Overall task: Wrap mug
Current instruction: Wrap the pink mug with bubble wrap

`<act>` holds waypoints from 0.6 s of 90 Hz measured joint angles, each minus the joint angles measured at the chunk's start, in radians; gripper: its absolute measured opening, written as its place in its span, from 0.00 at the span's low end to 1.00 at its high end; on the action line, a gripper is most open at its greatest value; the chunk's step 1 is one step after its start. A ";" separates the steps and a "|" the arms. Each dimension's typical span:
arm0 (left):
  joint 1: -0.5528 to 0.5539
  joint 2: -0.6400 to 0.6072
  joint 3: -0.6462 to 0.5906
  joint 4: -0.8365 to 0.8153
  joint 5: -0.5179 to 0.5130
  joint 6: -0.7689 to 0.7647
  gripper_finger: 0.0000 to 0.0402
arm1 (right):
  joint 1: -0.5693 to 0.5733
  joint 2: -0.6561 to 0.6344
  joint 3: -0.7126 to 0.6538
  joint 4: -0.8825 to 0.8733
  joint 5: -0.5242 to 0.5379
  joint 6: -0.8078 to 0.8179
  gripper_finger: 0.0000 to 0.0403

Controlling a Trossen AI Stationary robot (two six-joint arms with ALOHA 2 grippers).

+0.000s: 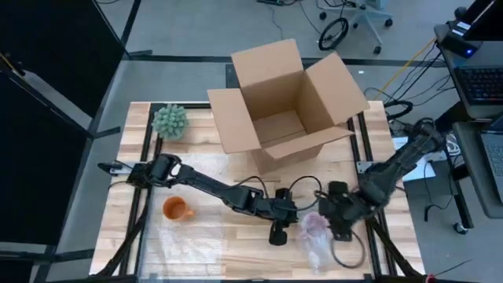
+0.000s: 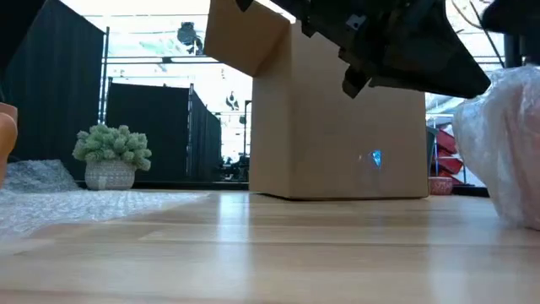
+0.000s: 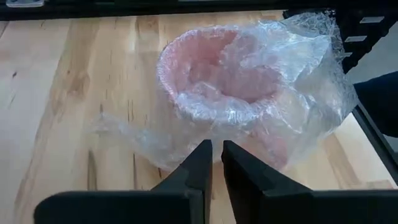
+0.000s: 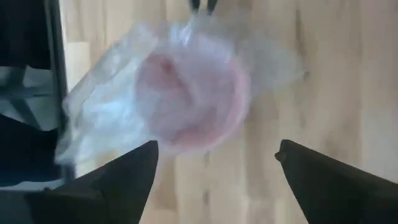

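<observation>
From above, my left gripper [image 1: 277, 233] and right gripper [image 1: 339, 224] are flanking the pink mug [image 1: 316, 226], sitting half-wrapped in bubble wrap [image 1: 324, 250] near the table's front edge.

Low down, the wrap is bulging loosely; it could be springing open.

My left wrist is showing fingers nearly together, holding nothing.

My right wrist is showing fingers wide apart over the mug; descending carelessly could tip it.

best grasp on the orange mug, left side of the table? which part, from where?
Probably the rim. The orange mug stands on the plastic sheet, its mouth apparently up and its handle pointing toward the table's middle. Coming from above, one finger inside and one outside the wall opposite the handle, seems safest. The left end effector is shut beside the wrapped pink mug; the right end effector is open over it.
</observation>
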 joint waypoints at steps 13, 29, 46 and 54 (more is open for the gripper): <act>0.000 0.000 0.000 0.000 0.000 0.000 0.07 | 0.151 0.004 -0.113 0.028 -0.028 0.259 0.79; 0.001 0.000 0.000 0.000 0.000 0.011 0.07 | 0.229 0.020 -0.276 0.232 0.091 0.374 0.79; 0.003 0.000 0.000 -0.001 0.005 0.030 0.07 | 0.149 0.023 -0.323 0.311 0.220 0.227 0.79; 0.003 0.004 0.000 0.002 0.031 0.034 0.07 | 0.088 0.022 -0.323 0.304 0.232 0.094 0.79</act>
